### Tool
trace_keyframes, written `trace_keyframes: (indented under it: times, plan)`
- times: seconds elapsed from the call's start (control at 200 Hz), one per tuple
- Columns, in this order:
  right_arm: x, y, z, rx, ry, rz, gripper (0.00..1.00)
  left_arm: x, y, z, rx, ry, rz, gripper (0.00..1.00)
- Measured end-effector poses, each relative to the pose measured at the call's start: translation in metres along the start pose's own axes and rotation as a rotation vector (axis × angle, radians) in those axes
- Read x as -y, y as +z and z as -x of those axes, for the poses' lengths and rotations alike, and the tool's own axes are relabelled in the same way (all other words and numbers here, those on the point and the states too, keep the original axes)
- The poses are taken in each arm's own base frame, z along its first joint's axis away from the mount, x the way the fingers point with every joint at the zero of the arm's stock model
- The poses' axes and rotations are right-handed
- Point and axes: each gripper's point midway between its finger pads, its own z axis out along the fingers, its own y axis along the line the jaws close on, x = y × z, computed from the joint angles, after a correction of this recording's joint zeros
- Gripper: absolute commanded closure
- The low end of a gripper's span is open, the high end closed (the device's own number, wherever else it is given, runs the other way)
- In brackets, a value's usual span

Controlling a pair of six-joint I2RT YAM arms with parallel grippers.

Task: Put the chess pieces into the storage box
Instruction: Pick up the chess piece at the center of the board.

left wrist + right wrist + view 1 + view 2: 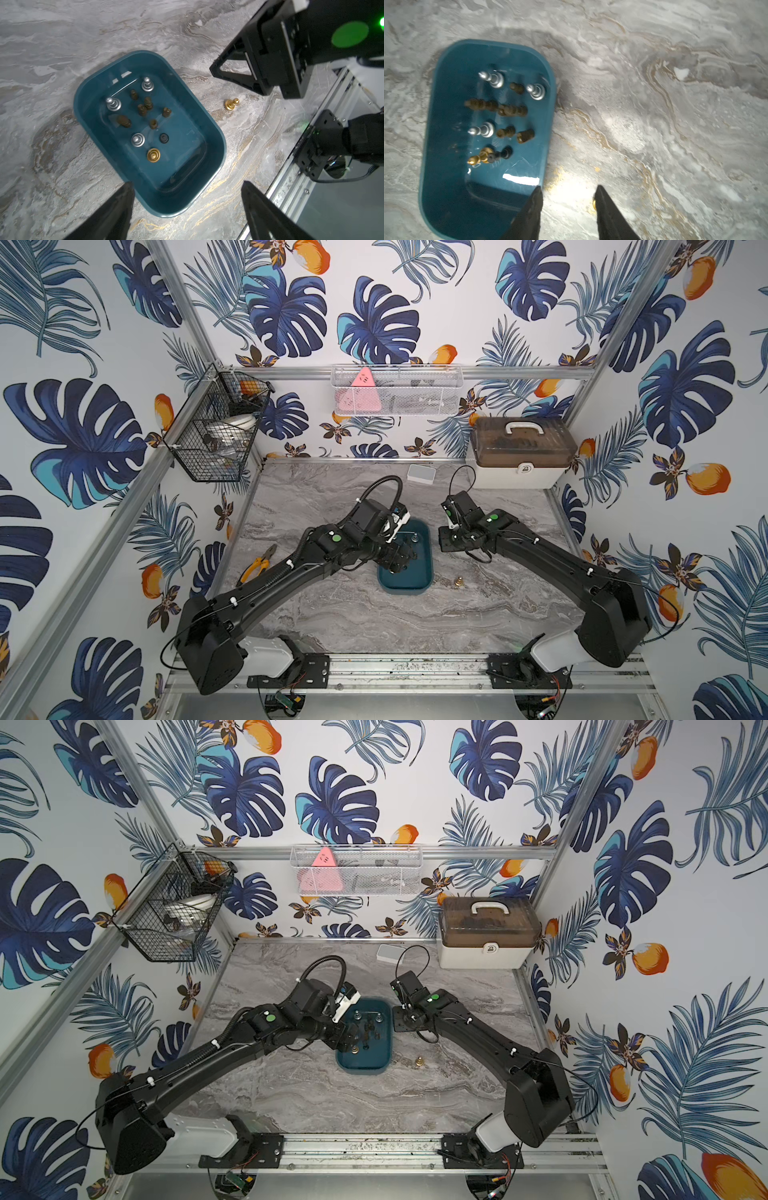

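One gold piece stands on the bench just beside the storage box, toward the right edge; the other chess pieces are inside. The right end effector, narrowly open and empty, should straddle its thin top squarely. The left end effector hangs wide, empty.

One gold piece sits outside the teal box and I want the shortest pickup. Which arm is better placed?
Right, probably. The gold piece sits on the right arm's side of the storage box, and the right hand hovers open close by. The left hand hangs open over the box.
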Motion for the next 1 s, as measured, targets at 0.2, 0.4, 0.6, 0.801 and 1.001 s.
trace_keyframes:
  times: [0.2,0.4,0.6,0.801,1.001]
  plan:
    - [0.02,0.003,-0.031,-0.08,0.01,-0.033,0.55,0.035,0.023,-0.02,-0.102,0.156,-0.022,0.17]
    - [0.024,0.013,-0.061,-0.169,0.01,-0.028,0.54,0.039,0.027,-0.025,-0.116,0.191,-0.015,0.18]
    - [0.021,0.021,-0.074,-0.222,0.014,-0.002,0.53,0.04,0.027,-0.027,-0.121,0.204,-0.016,0.18]
    - [0.027,0.029,-0.079,-0.245,0.026,-0.045,0.54,0.04,0.028,-0.028,-0.123,0.209,-0.019,0.18]
    - [0.037,0.039,-0.091,-0.279,0.023,-0.099,0.55,0.042,0.028,-0.028,-0.125,0.211,-0.027,0.18]
